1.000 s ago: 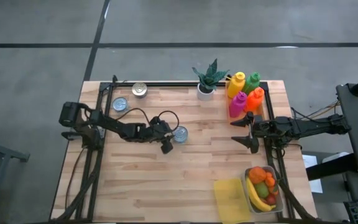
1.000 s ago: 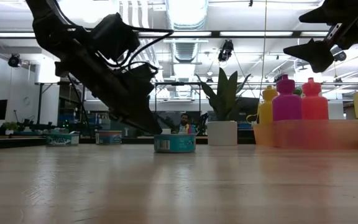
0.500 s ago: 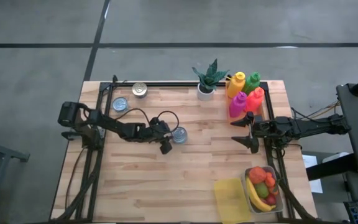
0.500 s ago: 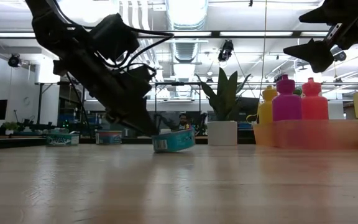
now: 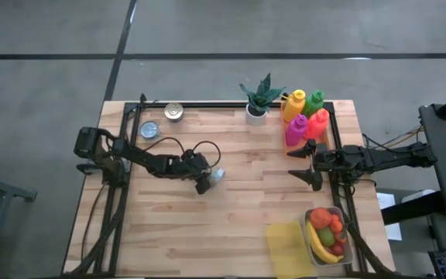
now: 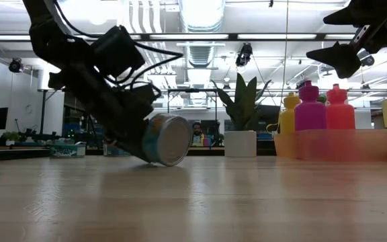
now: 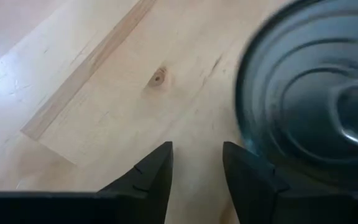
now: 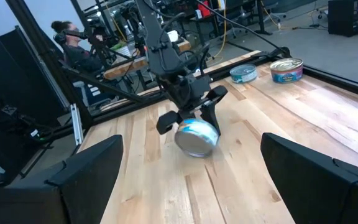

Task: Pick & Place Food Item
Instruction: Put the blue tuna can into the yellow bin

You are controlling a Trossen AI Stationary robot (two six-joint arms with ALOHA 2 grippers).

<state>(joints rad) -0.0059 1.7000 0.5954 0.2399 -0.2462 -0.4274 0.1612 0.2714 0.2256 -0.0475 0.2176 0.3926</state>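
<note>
Tuna can [image 6: 164,140], tipped on edge beside my partly open left gripper [image 5: 203,183], short of the potted plant [image 5: 259,99], looks nudged, not gripped.

Bright ceiling strip lights [image 6: 200,13] glare overhead in the low view. The tabletop's [image 6: 193,208] foreground blurs softly, and the can [image 7: 316,106] smears out of focus at the wrist camera's right edge.

Likely robotics lab: ceiling strip lights [image 6: 200,35], exposed ducts, equipment racks, seated person [image 8: 73,46] behind workbench.
</note>
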